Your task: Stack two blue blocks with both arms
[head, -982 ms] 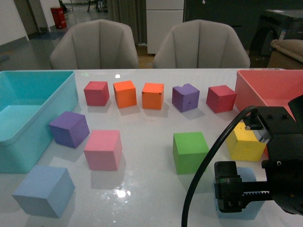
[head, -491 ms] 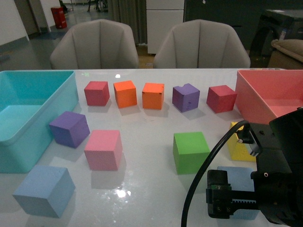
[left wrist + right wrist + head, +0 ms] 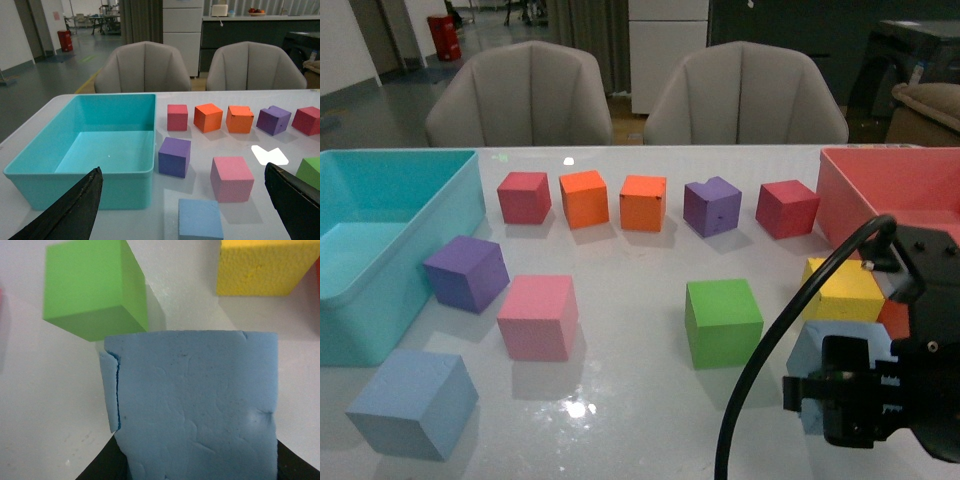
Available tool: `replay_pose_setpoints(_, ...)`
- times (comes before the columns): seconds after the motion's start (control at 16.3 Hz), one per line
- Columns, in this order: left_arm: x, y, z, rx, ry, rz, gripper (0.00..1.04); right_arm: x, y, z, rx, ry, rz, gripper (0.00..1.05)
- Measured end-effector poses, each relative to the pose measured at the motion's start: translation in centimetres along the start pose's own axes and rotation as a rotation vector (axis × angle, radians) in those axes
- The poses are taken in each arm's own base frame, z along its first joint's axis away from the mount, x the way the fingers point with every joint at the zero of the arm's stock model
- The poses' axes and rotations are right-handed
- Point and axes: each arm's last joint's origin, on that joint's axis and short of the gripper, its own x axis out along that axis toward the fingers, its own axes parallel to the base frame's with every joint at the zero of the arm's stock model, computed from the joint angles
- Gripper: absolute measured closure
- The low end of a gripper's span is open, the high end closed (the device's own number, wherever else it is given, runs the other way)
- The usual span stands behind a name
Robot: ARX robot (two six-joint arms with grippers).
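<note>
Right gripper [image 3: 832,396] clamped on one blue block [image 3: 195,405], near the green cube [image 3: 723,322]; left gripper [image 3: 182,169] jaws wide, empty; second blue block [image 3: 200,220] by the turquoise bin [image 3: 360,325]; risk: squeezed, split foam twists in grip, lands askew

The right arm [image 3: 910,370] sat low at the right of the front view, its black cable [image 3: 770,340] arching up and over it. The right hand [image 3: 200,467] was clamped on a blue block [image 3: 195,400] — one dark finger on either side. The left hand [image 3: 182,192] was level — fingers [image 3: 70,210] spread wide apart.
</note>
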Motion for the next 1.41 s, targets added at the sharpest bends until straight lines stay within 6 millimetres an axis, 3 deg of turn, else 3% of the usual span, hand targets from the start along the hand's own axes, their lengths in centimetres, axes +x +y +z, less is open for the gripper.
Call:
replay_pose_setpoints(0.12, 0.0, 0.0, 0.0, 0.0, 0.0, 0.0, 0.07, -1.7, 0.1, 2.0, -0.001, -0.044, 0.018, 0.61)
replay_pose_setpoints(0.31, 0.0, 0.0, 0.0, 0.0, 0.0, 0.0, 0.07, -1.8, 1.2, 7.3, -0.031, -0.127, 0.01, 0.62)
replay_pose_setpoints(0.43, 0.0, 0.0, 0.0, 0.0, 0.0, 0.0, 0.07, 0.2, 2.5, 10.4, -0.061, -0.128, 0.003, 0.62)
replay_pose_setpoints(0.61, 0.0, 0.0, 0.0, 0.0, 0.0, 0.0, 0.07, 4.1, 5.2, 13.1, -0.111, -0.091, 0.009, 0.62)
replay_pose_setpoints(0.8, 0.0, 0.0, 0.0, 0.0, 0.0, 0.0, 0.07, 7.5, 8.8, 14.3, -0.167, -0.064, 0.04, 0.62)
replay_pose_setpoints(1.04, 0.0, 0.0, 0.0, 0.0, 0.0, 0.0, 0.07, 11.2, 12.4, 14.1, -0.214, -0.016, 0.087, 0.62)
replay_pose_setpoints(1.41, 0.0, 0.0, 0.0, 0.0, 0.0, 0.0, 0.07, 14.1, 13.7, 14.3, -0.153, 0.064, 0.093, 0.62)
